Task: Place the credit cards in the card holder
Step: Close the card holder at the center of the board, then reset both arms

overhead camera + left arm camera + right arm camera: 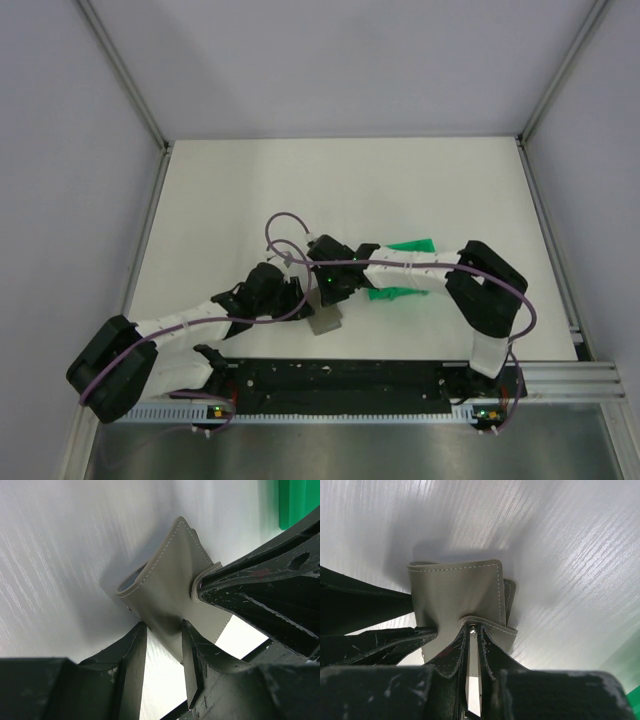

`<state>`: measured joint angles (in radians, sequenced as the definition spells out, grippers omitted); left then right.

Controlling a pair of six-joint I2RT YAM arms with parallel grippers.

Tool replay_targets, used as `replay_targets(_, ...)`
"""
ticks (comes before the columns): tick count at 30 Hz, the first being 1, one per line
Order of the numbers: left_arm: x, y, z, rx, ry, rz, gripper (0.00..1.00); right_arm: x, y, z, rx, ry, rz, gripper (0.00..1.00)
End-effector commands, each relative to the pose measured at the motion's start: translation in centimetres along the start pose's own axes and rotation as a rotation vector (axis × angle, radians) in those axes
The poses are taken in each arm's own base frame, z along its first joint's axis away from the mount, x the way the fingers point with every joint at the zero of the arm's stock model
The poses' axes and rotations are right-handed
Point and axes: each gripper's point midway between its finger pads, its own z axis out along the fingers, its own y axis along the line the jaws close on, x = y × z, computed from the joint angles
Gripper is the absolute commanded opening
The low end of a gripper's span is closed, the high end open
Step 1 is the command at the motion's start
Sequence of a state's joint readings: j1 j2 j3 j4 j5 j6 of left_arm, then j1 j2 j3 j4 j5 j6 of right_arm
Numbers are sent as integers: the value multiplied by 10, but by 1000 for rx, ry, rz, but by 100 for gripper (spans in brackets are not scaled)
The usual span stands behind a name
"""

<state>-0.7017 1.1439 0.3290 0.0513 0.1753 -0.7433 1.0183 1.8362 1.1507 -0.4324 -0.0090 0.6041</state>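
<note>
The card holder (324, 320) is a grey stitched sleeve held up off the white table near the front edge. My left gripper (164, 627) is partly open around its lower part, one finger on each side of the card holder (170, 585). My right gripper (474, 627) is shut, and its tips are tucked under a stitched pocket lip of the card holder (455, 590), which bulges around them. The right fingers (250, 590) reach in from the right in the left wrist view. No credit cards show; whether one sits between the right tips is hidden.
A bright green plastic frame tray (400, 245) lies on the table under the right forearm, and shows at a corner (295, 500) in the left wrist view. Metal rails and grey walls border the table (240, 190).
</note>
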Motion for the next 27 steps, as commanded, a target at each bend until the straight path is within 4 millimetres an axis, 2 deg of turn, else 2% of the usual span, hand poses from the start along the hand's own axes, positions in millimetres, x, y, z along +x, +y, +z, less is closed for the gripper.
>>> replay_targets(1, -11, -17, 0, 78, -48, 8, 38, 100, -82, 46, 300, 312, -68, 1)
replay_targets(8, -11, -17, -1, 83, -58, 5, 38, 113, -88, 55, 341, 341, -60, 1)
replay_targets(11, -11, -17, -2, 85, -60, 7, 38, 106, -86, 50, 338, 307, -53, 9)
replay_targets(14, -16, -20, -5, 90, -80, 15, 39, 75, -70, 39, 290, 200, -61, 15)
replay_targets(17, -25, -18, -10, 57, -107, 20, 47, 25, -45, 9, 218, 5, -49, 22)
replay_targets(19, -31, -16, -14, 28, -137, 11, 53, -4, -32, -15, 171, -116, -39, 38)
replay_targets(21, -41, -14, -20, -4, -187, -3, 63, -26, -26, -37, 147, -225, -30, 48)
replay_targets(22, -43, -9, -24, -33, -195, -15, 67, -34, -21, -48, 116, -269, -28, 53)
replay_targets(24, -55, -5, -32, -79, -256, -36, 87, -46, -21, -64, 75, -333, -5, 60)
replay_targets(25, -62, -4, -36, -98, -282, -43, 93, -49, -21, -71, 48, -355, 6, 62)
replay_targets(26, -66, -3, -40, -114, -300, -48, 98, -51, -22, -78, 21, -374, 19, 62)
replay_targets(27, -70, -1, -43, -138, -312, -56, 98, -54, -25, -86, 1, -395, 43, 62)
